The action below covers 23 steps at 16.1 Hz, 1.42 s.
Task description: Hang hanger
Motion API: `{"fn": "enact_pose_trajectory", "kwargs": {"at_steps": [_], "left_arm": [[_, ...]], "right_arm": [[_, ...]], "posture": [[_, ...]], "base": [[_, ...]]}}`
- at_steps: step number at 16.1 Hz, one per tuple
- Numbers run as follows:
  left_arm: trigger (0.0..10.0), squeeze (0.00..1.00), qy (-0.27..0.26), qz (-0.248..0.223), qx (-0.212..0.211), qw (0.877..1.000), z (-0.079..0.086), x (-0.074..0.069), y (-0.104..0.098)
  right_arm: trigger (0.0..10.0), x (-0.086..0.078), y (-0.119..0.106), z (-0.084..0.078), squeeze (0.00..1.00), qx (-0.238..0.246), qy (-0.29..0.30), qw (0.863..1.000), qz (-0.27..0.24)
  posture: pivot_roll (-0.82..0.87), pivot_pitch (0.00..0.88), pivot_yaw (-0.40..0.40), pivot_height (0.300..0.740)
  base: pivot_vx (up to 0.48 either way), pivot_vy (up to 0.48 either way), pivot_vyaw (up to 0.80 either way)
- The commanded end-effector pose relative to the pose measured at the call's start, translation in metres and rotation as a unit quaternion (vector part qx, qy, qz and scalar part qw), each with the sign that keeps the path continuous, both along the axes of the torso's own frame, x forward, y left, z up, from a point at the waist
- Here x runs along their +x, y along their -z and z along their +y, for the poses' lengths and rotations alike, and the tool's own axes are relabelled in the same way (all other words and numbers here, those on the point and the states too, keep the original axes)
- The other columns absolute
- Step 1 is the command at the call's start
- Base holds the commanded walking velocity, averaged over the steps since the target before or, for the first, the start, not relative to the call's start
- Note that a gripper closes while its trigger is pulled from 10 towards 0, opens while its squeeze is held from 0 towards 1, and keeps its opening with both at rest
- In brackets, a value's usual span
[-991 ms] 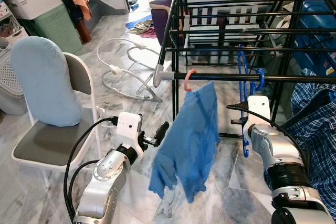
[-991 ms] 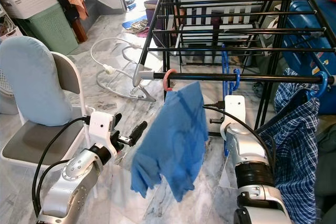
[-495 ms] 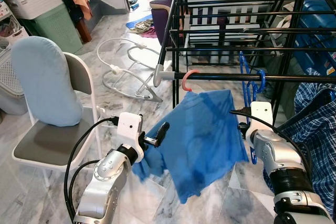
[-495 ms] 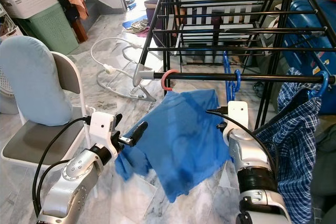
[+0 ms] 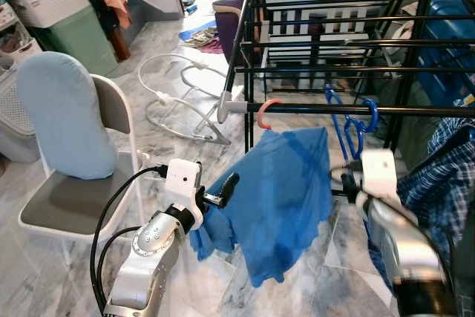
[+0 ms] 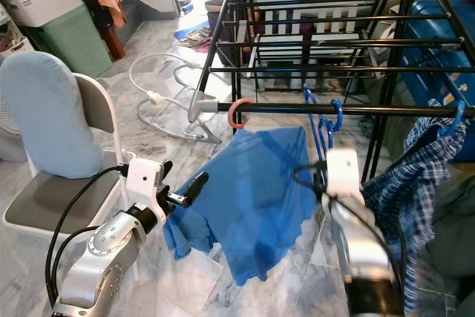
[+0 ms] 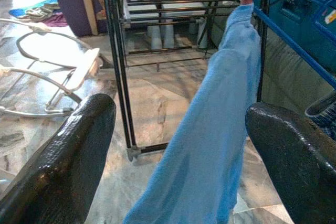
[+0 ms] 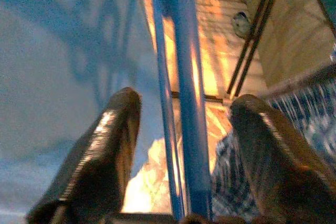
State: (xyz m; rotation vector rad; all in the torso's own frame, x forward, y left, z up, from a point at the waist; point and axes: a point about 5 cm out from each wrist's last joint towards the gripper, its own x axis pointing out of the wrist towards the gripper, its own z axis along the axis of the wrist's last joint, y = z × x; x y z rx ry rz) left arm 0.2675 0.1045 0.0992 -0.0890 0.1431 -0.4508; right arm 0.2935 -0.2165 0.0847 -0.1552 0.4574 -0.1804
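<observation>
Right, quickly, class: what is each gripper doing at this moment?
Left gripper: open, blue shirt hanging between its fingers, not gripped.
Right gripper: open, blue hanger between its fingers.

Bright daylight from the doorway; right arm point(image 5: 393, 235) motion-blurred.

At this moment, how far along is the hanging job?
Done: the pink hook of the hanger carrying the blue cloth sits over the black rack rail. In hand: the right gripper is open around a blue plastic hanger hooked on that rail; the left gripper is open by the cloth. Left: withdrawing both arms, probably.
</observation>
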Motion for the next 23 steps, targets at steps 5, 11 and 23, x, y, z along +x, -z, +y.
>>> {"fn": "enact_pose_trajectory", "kwargs": {"at_steps": [5,11,23], "left_arm": [[10.0,0.00,-0.015,0.000,0.014,1.000,0.008,0.001,0.001],[10.0,0.00,-0.032,0.001,0.020,0.999,0.010,0.003,0.002],[10.0,0.00,-0.022,0.003,0.027,0.999,0.007,0.004,0.003]], "right_arm": [[10.0,-0.015,-0.021,0.011,1.00,-0.012,-0.021,0.997,-0.076],[10.0,-0.027,-0.033,0.004,1.00,-0.022,-0.014,0.994,-0.111],[10.0,-0.023,-0.044,0.012,1.00,-0.040,-0.039,0.989,-0.135]], "posture": [[-0.14,0.045,0.131,0.740],[-0.15,0.044,0.129,0.740],[-0.15,0.034,0.127,0.740]], "base": [[0.000,0.000,0.00],[0.000,0.000,0.00],[-0.021,0.000,0.00]]}}
